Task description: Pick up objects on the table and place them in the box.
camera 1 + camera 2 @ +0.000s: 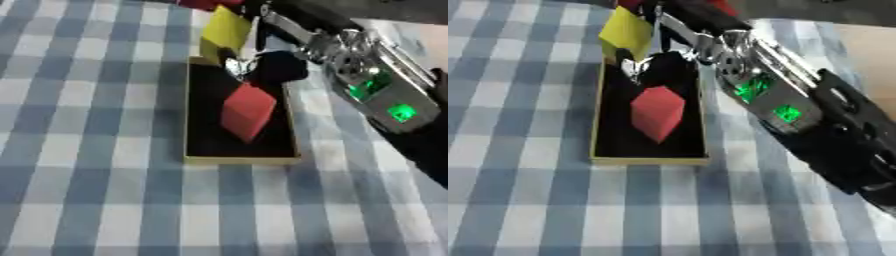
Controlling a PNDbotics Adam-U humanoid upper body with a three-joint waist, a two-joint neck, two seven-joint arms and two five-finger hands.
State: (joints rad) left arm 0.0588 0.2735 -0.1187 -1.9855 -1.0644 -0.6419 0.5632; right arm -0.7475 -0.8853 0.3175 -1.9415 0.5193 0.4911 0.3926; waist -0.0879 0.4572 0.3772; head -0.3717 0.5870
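Right hand [262, 67] pinches yellow block [225, 31] at frame top above box [241, 159]; block looks light, rigid, best held across flat faces.

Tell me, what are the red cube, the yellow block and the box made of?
The red cube looks like matte foam or painted wood: flat color, no shine. The yellow block, held in the right hand, looks alike. The box seems cardboard or wood, with pale rims and a dull black inside.
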